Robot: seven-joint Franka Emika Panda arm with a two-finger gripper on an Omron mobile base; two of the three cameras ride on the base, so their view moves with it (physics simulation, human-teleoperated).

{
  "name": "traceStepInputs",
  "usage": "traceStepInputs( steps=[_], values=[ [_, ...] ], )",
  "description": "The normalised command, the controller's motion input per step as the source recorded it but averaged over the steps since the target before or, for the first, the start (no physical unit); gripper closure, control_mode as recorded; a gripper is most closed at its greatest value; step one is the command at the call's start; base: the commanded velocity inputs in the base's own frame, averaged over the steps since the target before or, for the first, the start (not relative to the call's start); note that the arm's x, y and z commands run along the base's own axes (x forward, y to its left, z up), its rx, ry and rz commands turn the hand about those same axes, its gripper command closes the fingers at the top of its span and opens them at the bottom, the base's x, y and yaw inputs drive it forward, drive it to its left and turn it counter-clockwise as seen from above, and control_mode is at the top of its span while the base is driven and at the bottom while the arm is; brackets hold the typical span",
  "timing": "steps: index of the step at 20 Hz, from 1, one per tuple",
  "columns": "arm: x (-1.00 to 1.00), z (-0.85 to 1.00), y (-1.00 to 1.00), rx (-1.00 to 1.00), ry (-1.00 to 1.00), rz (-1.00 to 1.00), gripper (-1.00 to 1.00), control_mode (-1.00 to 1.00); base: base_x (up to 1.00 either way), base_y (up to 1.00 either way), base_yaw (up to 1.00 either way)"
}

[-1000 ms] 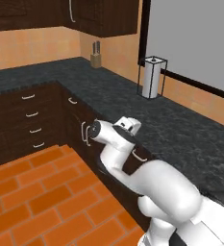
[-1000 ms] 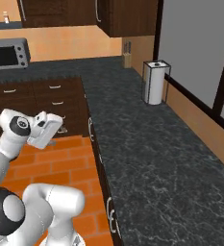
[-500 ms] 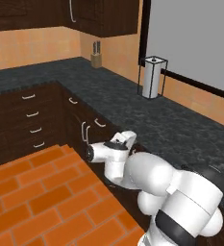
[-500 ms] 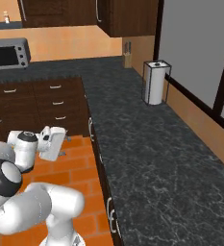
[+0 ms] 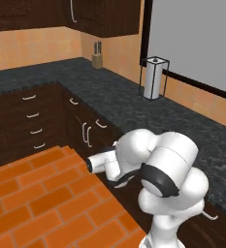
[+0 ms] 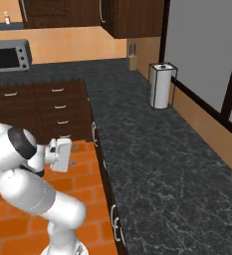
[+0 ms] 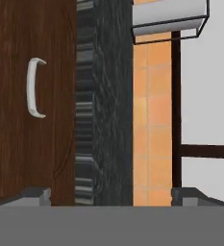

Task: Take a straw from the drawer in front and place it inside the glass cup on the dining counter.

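In the hand view, which is rolled sideways, a dark brown wood drawer front with a curved silver-white handle stands some way ahead, and it is shut. My gripper is open and empty, its two tips far apart, facing the drawer front and the worktop edge without touching either. From the right base view the gripper hangs low over the floor beside the cabinet run. The folded arm covers the hand in the left base view. The straw is hidden. The glass cup and the dining counter are out of view.
A black speckled granite worktop runs along the cabinets, with a white roll in a wire frame and a knife block on it. More drawers and upright-handled doors line the corner. Orange brick floor lies to the left.
The arm has folded down and the hand has moved a little lower in front of the cabinet under the worktop. The base views have not shifted.
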Motion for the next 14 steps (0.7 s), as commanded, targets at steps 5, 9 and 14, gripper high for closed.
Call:
traceStepInputs(
  steps=[5,9,14],
  values=[
    [0.21,-0.38,-0.37,-0.01,-0.02,-0.04,-1.00,-1.00,0.00,0.00,0.00],
    [0.19,-0.42,-0.46,0.00,-0.01,-0.04,-1.00,-1.00,0.00,0.00,0.00],
    [0.07,-0.27,-0.43,0.00,-0.06,-0.02,-1.00,-1.00,0.00,0.00,0.00]
  ],
)
